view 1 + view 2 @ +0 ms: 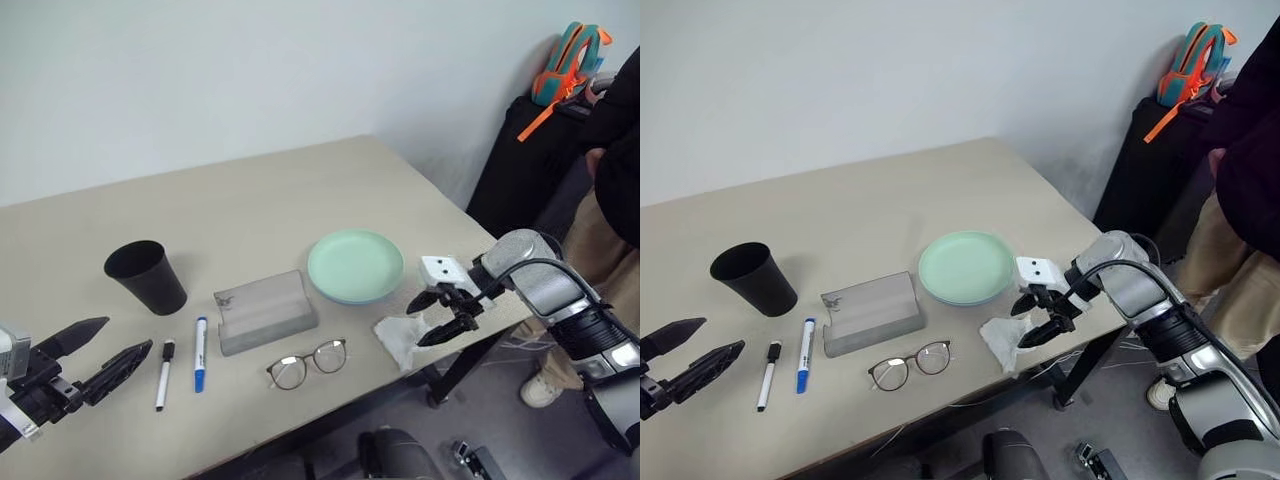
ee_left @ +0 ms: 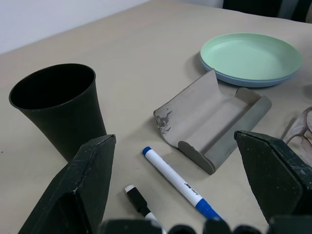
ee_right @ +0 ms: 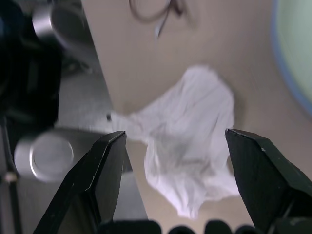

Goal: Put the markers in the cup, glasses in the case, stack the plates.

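- Markers [image 1: 182, 365] lie just ahead of my left pincer [image 1: 96, 359], its jaws apart.
- Right pincer [image 1: 447, 314] hangs open over tissue [image 1: 401, 338].
- Plates [image 1: 355, 266] stacked; grip each marker mid-barrel, drop into cup [image 1: 146, 276].

We're looking at a plain test room, a lab or office corner by the look of it. The beige table [image 1: 300, 190] sits against a bare white wall [image 1: 200, 70]. Right of the table, a person [image 1: 615, 150] stands beside a black stand [image 1: 520, 160] with an orange-and-teal backpack [image 1: 570, 65] on top. Loose cables [image 1: 1110, 350] hang under the table's near-right corner.
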### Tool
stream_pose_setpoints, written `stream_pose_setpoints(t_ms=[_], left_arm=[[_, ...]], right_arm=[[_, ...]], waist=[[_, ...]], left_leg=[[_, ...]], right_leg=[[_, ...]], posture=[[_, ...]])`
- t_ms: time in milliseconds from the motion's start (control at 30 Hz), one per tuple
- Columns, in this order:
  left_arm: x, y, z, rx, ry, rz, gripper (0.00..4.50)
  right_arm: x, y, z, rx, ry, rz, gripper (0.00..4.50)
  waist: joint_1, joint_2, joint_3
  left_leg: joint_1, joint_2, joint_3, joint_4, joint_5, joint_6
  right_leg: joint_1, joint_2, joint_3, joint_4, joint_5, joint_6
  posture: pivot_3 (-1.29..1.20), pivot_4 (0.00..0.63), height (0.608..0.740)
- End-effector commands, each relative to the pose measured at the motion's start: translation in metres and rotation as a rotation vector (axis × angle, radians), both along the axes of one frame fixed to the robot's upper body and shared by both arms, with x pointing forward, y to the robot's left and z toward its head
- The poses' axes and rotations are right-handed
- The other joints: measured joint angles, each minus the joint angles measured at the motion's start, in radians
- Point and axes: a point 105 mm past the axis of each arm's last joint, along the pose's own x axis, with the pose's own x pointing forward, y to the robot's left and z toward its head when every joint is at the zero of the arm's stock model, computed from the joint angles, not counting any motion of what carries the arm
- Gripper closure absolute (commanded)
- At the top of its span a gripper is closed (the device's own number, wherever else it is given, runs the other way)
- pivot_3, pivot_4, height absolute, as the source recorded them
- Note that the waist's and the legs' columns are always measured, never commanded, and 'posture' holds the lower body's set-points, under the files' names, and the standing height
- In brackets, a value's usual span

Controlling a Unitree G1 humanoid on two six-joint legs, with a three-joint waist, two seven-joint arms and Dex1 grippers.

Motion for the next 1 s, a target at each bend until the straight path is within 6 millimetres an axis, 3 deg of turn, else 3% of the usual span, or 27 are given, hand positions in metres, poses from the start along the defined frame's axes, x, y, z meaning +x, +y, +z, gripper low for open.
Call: stream_pose_setpoints(t_ms=[33,200,367,467,600,767,800,900,1000], left_arm=[[0.001,-0.003,0.007,0.021,-0.027,-0.018,0.35],[0.001,-0.002,0.008,0.024,-0.027,-0.015,0.35],[0.001,-0.002,0.009,0.025,-0.027,-0.012,0.35],[0.001,-0.001,0.009,0.026,-0.026,-0.011,0.35],[0.001,-0.002,0.009,0.025,-0.028,-0.011,0.35],[0.002,-0.002,0.009,0.026,-0.030,-0.013,0.35],[0.003,-0.002,0.009,0.026,-0.030,-0.015,0.35],[0.003,-0.002,0.009,0.026,-0.031,-0.017,0.35],[0.003,-0.003,0.009,0.026,-0.030,-0.019,0.35]], right_arm=[[0.002,0.001,-0.003,-0.045,-0.092,0.054,1.00],[0.009,0.000,-0.022,-0.108,-0.195,0.092,1.00],[0.019,0.003,-0.027,-0.109,-0.257,0.086,1.00],[0.022,0.005,-0.026,-0.096,-0.270,0.079,1.60],[0.024,0.007,-0.021,-0.078,-0.270,0.083,2.86],[0.025,0.010,-0.016,-0.068,-0.274,0.111,4.47],[0.025,0.011,-0.014,-0.064,-0.275,0.119,4.47],[0.029,0.017,-0.002,-0.032,-0.280,0.130,4.47],[0.029,0.028,0.020,0.059,-0.246,0.132,4.47]], waist=[[0.000,0.000,0.000],[0.000,-0.002,0.001],[-0.001,-0.007,0.000],[-0.002,-0.011,-0.001],[-0.001,-0.009,0.000],[0.001,0.003,0.000],[0.001,0.003,0.000],[0.001,0.003,0.000],[0.004,0.002,-0.001]], left_leg=[[0.000,0.000,0.000,0.000,0.000,0.000],[0.000,0.000,0.000,0.000,0.000,0.000],[0.001,0.000,0.000,0.000,0.000,0.000],[0.001,0.001,0.000,0.000,0.000,0.000],[0.001,0.002,-0.002,0.005,0.000,-0.001],[-0.011,0.019,-0.016,0.010,0.000,-0.001],[-0.017,0.022,-0.016,0.011,0.000,-0.001],[-0.015,0.023,-0.017,0.011,-0.001,-0.002],[-0.014,0.021,-0.010,0.012,-0.002,-0.005]], right_leg=[[0.000,0.000,0.000,0.000,0.000,0.000],[-0.001,0.000,0.000,0.000,0.000,0.000],[0.000,0.000,0.000,0.000,0.000,0.000],[0.000,0.000,-0.001,-0.001,0.000,0.000],[0.001,-0.001,-0.008,-0.007,0.000,0.000],[0.005,-0.004,-0.051,-0.042,0.001,0.001],[0.004,-0.005,-0.057,-0.043,0.001,0.001],[0.004,-0.010,-0.069,-0.043,0.001,0.001],[-0.002,-0.018,-0.077,-0.031,0.001,0.001]], posture=[[0.00,0.000,0.738],[0.00,0.000,0.738],[0.00,0.000,0.738],[0.00,0.000,0.738],[0.00,0.000,0.738],[0.00,0.000,0.738],[0.00,0.000,0.738],[0.00,0.000,0.738],[0.00,0.000,0.738]])
